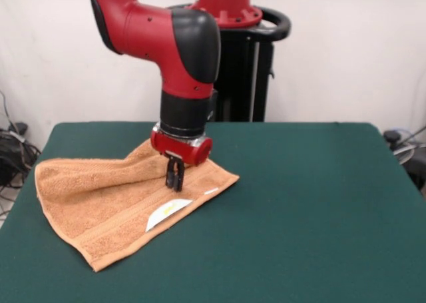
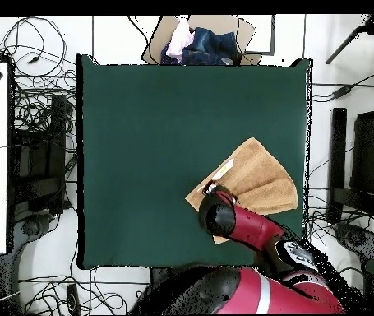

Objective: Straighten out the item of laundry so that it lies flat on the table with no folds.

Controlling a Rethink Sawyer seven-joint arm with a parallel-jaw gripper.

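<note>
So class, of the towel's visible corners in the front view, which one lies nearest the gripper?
The corner by the white tag, pointing toward the table's middle. The gripper stands over the towel beside it; the others lie farther off.

The front camera sits across the dark green felt-topped rectangular table (image 1: 319, 203), facing the red and black arm's gripper (image 1: 175, 180) from fairly near. The overhead camera looks straight down from higher, directly above the gripper. Both share the tabletop around it.

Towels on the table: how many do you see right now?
1: the towel lies folded at the table edge, under the gripper. Nothing shows whether more is hidden beneath.
</note>
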